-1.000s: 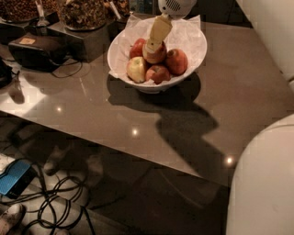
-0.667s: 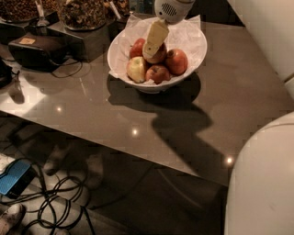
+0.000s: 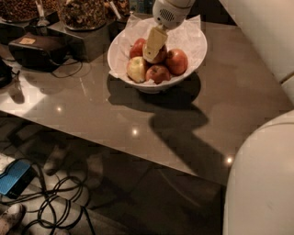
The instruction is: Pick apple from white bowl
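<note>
Your gripper [image 3: 149, 55] hangs low over the white bowl [image 3: 147, 85] on the desk [image 3: 92, 108], just above the apple [image 3: 162, 54] at the pile's middle. You cannot tell whether it grips anything.

The glossy grey-brown surface [image 3: 138, 119] carries the white bowl [image 3: 156, 86] at its far middle. At the far left sit a black box [image 3: 39, 50] with a thin cable [image 3: 69, 74] beside it, and a dark block [image 3: 87, 41] bearing jars [image 3: 82, 11] of dry food. The hand [image 3: 154, 45] reaches down towards the bowl from the far side.
</note>
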Action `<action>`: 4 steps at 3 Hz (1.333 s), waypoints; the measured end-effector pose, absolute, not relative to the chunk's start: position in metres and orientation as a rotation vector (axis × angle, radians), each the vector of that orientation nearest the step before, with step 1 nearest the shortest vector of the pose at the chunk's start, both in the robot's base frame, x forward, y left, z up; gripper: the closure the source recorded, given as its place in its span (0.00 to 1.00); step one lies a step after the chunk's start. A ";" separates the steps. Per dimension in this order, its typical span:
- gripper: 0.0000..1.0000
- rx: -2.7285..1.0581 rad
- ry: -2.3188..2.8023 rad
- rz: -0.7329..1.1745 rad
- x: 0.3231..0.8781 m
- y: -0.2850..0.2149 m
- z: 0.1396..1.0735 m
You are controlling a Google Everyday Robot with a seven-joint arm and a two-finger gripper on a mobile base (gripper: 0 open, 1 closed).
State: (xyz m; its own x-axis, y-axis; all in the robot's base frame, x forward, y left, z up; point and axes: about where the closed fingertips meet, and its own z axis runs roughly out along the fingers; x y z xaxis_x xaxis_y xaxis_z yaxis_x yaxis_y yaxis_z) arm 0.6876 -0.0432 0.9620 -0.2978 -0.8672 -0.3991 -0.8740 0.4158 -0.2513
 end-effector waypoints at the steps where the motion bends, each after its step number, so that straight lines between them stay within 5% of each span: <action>1: 0.26 -1.460 2.222 -0.016 0.700 -0.054 0.957; 4: 0.26 -1.489 2.243 0.005 0.699 -0.050 0.944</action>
State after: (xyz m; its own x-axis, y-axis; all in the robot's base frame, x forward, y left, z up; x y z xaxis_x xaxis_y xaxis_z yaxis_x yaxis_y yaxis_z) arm 0.6986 -0.0496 0.9442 -0.3193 -0.8749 -0.3640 -0.8765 0.4187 -0.2375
